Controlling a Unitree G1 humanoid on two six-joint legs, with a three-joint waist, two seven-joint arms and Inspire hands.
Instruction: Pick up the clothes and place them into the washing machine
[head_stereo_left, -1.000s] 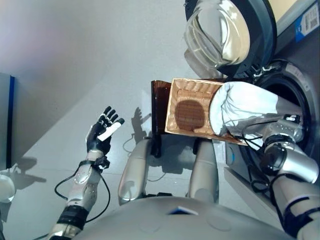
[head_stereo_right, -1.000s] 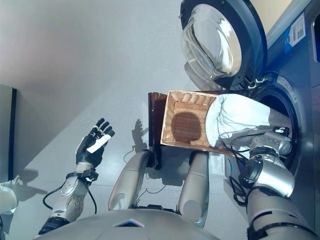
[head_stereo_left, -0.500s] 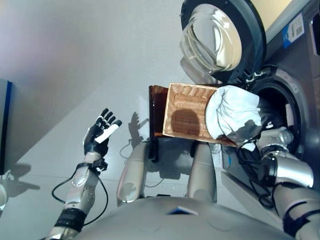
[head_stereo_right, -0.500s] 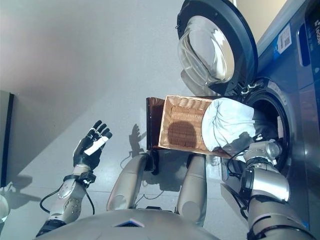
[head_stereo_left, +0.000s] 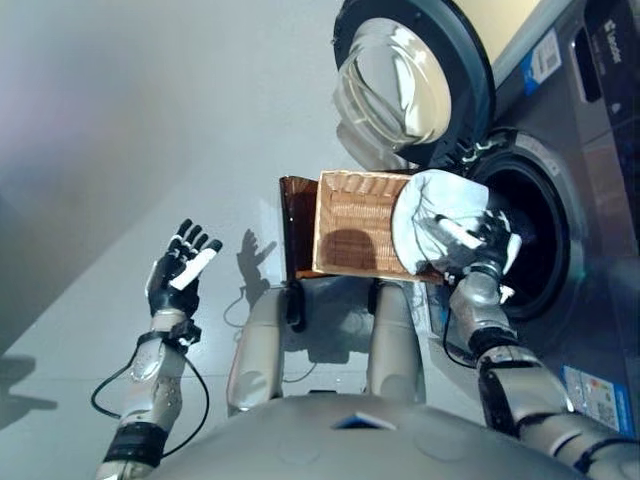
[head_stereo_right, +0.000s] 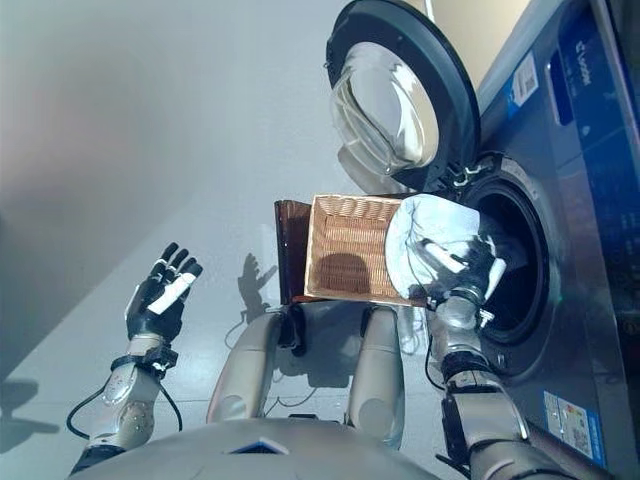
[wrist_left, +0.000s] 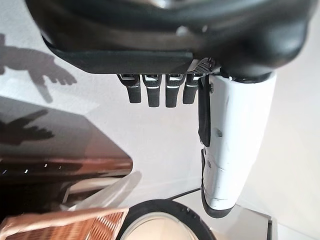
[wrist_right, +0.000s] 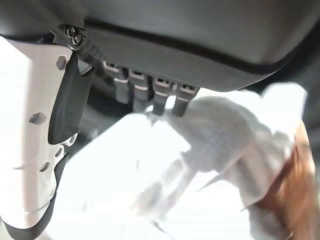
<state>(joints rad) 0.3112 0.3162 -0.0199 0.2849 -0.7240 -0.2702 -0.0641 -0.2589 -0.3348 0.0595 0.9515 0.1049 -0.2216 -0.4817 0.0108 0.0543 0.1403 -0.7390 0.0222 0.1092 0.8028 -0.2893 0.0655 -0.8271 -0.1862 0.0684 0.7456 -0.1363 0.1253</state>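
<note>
My right hand (head_stereo_left: 478, 243) has pulled back out of the washing machine (head_stereo_left: 560, 190) drum, fingers spread and holding nothing. The white garment (head_stereo_left: 432, 215) lies bunched over the wicker basket (head_stereo_left: 350, 220) rim at the drum mouth; it looks outside the drum, not in, so I must regrasp. Left hand (head_stereo_left: 180, 275) idles, fingers wide.

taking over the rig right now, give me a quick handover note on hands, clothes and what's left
Left hand: open, empty, raised out to the robot's left, idle.
Right hand: fingers look loose against the white garment, at the washing machine's open drum; no clear grasp.
The garment is draped over the wicker basket's rim nearest the drum, not inside the drum.
Door is open.
Left: get the garment fully into the drum, then withdraw the hand.
</note>
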